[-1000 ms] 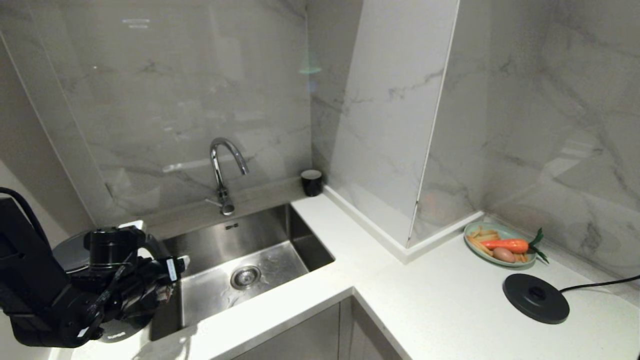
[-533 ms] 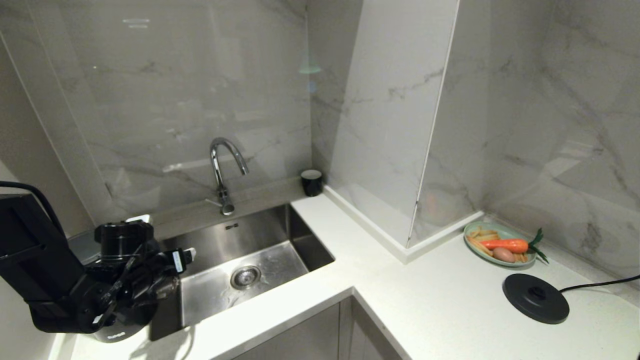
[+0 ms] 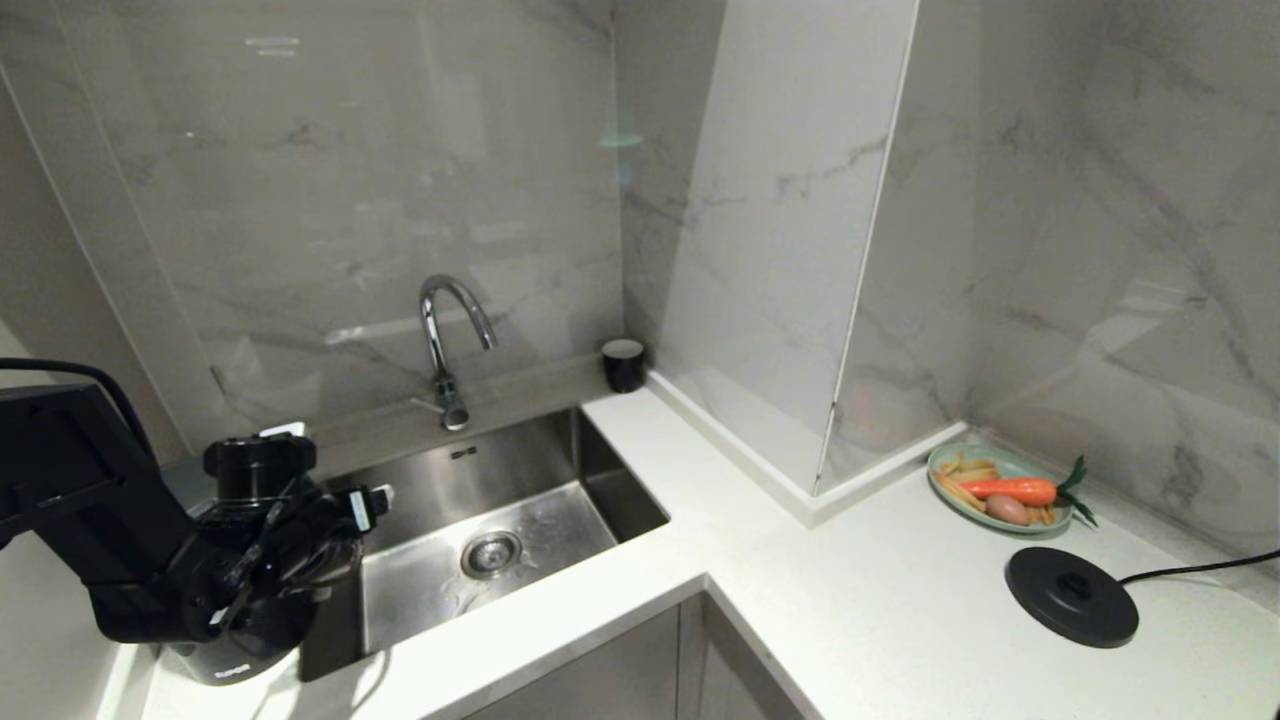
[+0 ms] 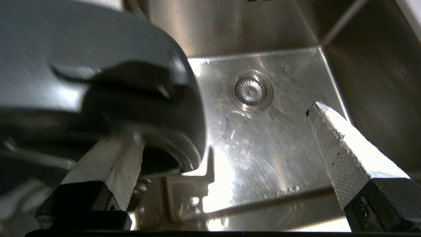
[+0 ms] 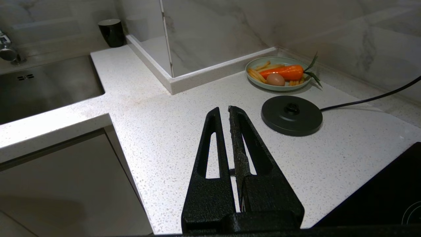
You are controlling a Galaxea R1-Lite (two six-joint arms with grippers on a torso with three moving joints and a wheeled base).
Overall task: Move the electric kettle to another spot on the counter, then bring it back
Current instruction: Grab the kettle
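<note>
Electric kettle (image 3: pixel 235 655): we find it standing upright on the table (image 3: pixel 880 610), at the left of the sink (image 3: pixel 480 520), mostly hidden behind the left arm; its dark handle fills one side of the left wrist view.

Left gripper (image 4: pixel 227 131): jaws spread wide, one finger (image 4: pixel 111 168) against the kettle's handle, the other over the sink basin (nothing pinched between them).

Right gripper (image 5: pixel 224 113): we see it hovering above the table with jaws pressed together.

Base disc (image 3: pixel 1072 596): corded, bare, well apart from the kettle, near a plate of food (image 3: pixel 1000 488).

Black cup (image 3: pixel 623 364): in the back corner.
</note>
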